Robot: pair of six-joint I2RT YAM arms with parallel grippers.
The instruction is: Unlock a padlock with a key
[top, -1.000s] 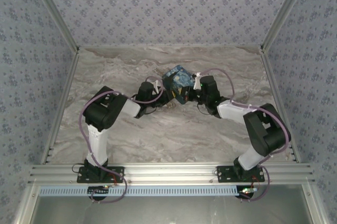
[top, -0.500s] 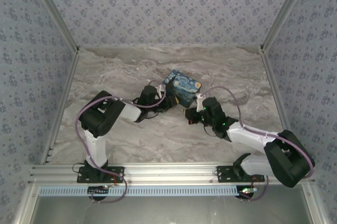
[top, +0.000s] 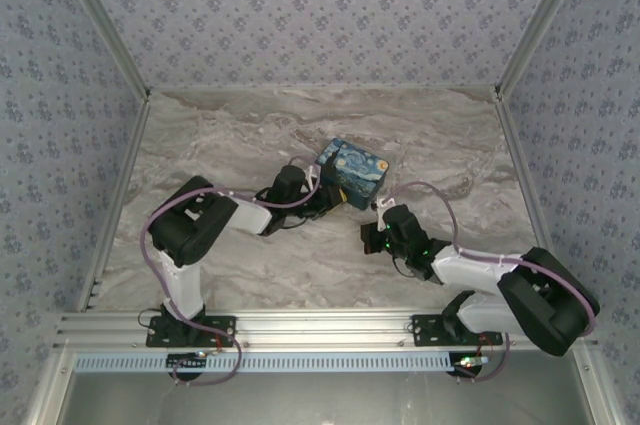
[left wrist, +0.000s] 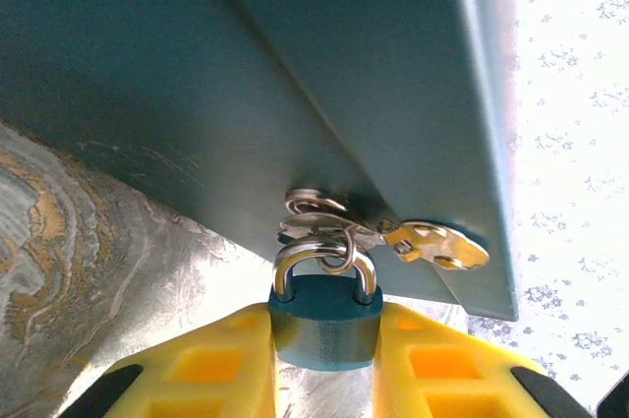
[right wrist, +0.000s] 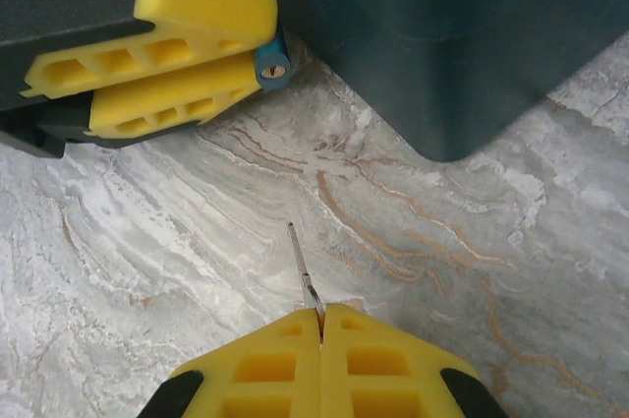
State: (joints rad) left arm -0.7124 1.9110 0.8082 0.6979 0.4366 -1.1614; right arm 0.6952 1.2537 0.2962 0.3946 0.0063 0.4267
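Top external: marble table, floral walls; padlock in left jaws, key in right.

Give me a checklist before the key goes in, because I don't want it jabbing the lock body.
1. Grip on padlock by left fingers: ok, clamped on both sides.
2. Hold on key by right fingers: ok, blade sticking out.
3. View of keyhole from the key's side: ok.
4. Key tip at keyhole: not ok, bare marble tabletop shows between them.
5. Blade rotation matching the slot: cannot tell.
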